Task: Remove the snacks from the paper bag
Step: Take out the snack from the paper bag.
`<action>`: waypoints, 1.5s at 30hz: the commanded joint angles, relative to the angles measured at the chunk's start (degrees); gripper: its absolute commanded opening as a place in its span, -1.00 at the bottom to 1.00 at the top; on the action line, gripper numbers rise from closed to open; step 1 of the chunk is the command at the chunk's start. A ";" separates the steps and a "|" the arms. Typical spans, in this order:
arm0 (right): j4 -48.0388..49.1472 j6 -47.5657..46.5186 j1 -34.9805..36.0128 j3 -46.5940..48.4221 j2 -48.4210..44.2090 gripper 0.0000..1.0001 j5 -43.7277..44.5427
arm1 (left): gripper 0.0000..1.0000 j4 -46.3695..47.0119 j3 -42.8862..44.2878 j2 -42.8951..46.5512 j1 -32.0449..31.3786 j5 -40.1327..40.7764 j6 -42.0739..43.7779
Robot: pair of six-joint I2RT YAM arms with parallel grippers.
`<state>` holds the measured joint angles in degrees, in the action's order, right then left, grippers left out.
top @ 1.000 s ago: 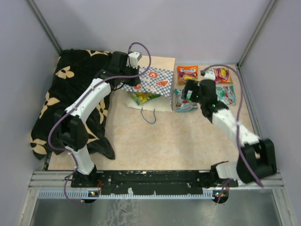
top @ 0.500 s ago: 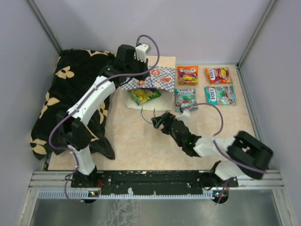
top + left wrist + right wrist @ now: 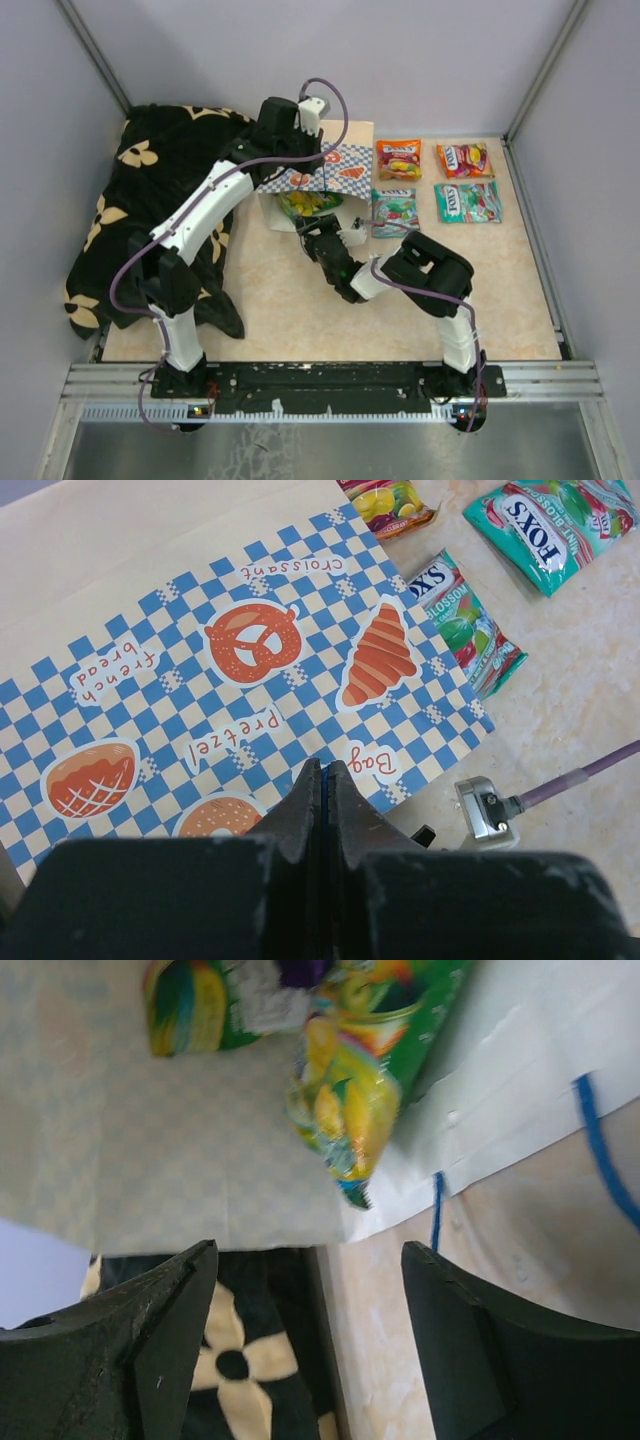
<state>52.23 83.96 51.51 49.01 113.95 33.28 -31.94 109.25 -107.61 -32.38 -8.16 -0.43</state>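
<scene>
The paper bag point(image 3: 335, 168) lies on its side, mouth toward me, its checkered side up in the left wrist view point(image 3: 250, 660). My left gripper point(image 3: 298, 158) is shut on the bag's upper cord handle, with a thin blue strip showing between the jaws, and holds the mouth open. A green snack packet point(image 3: 305, 203) lies inside the mouth point(image 3: 370, 1070), with another packet point(image 3: 200, 1000) deeper in. My right gripper point(image 3: 312, 228) is open and empty just in front of the mouth point(image 3: 308, 1260). An orange point(image 3: 398, 158), a red point(image 3: 464, 160) and two teal packets point(image 3: 468, 202) point(image 3: 393, 212) lie on the table at the right.
A black flower-patterned cloth point(image 3: 150, 215) covers the table's left side and shows under my right gripper point(image 3: 230, 1360). The bag's lower blue cord handle point(image 3: 600, 1150) trails on the beige table point(image 3: 300, 300). Grey walls stand close on three sides.
My right arm has swung from the packets at the back right across to the bag's mouth. My left gripper has raised the bag's upper side a little, and the mouth gapes wider.
</scene>
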 commanded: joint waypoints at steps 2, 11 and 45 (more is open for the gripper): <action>-5.07 11.20 -0.94 5.85 4.65 0.49 8.90 | -1.00 0.24 0.00 -0.20 0.04 0.23 0.70; -10.16 13.51 -3.96 17.17 13.75 0.35 10.08 | -1.00 0.47 -1.18 0.07 0.82 -0.39 1.07; -2.76 5.30 -5.71 20.78 11.76 0.11 3.58 | -1.00 2.51 -3.12 1.36 3.02 -3.20 -0.25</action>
<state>48.27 89.84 46.33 64.77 127.52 34.85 -29.39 104.12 -107.55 -29.47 -10.68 -0.51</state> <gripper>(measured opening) 0.562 0.016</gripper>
